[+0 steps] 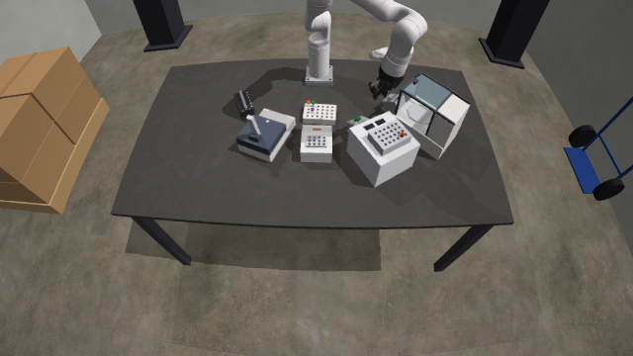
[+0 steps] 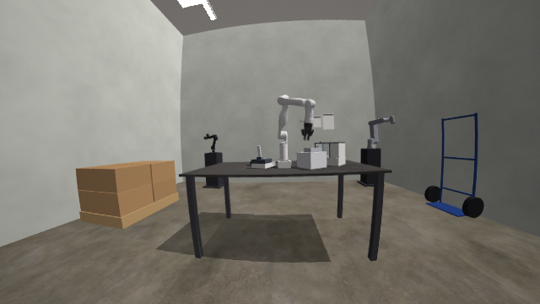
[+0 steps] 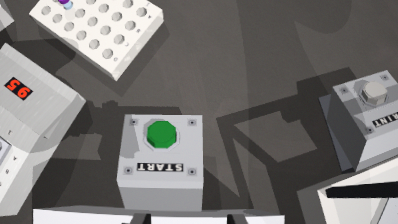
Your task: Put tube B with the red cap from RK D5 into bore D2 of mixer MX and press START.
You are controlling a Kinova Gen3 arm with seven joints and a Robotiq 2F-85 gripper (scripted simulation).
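Note:
Tube B's red cap (image 1: pixel 403 133) shows in a bore near the right edge of the mixer MX's grey block (image 1: pixel 391 134). The two lamp windows (image 1: pixel 375 125) on the mixer's top look dark. The green START key (image 1: pixel 357 120) sits on a small grey box at the mixer's front; in the wrist view it (image 3: pixel 160 134) lies straight below me. My gripper (image 1: pixel 380 90) (image 2: pixel 306 134) hangs in the air above and behind this key, well clear of it. Its fingertips stand partly apart with nothing between them.
The rack RK (image 1: pixel 319 113) holds other tubes with orange, green and purple caps (image 3: pixel 64 2). The dry block (image 1: pixel 316 143) (image 3: pixel 18 88) shows a red display. The glass-walled balance (image 1: pixel 431 115) (image 3: pixel 372 117) and its grey key box stand close on one side. The spectrophotometer (image 1: pixel 262 134) and magnet block (image 1: pixel 243 104) are farther off.

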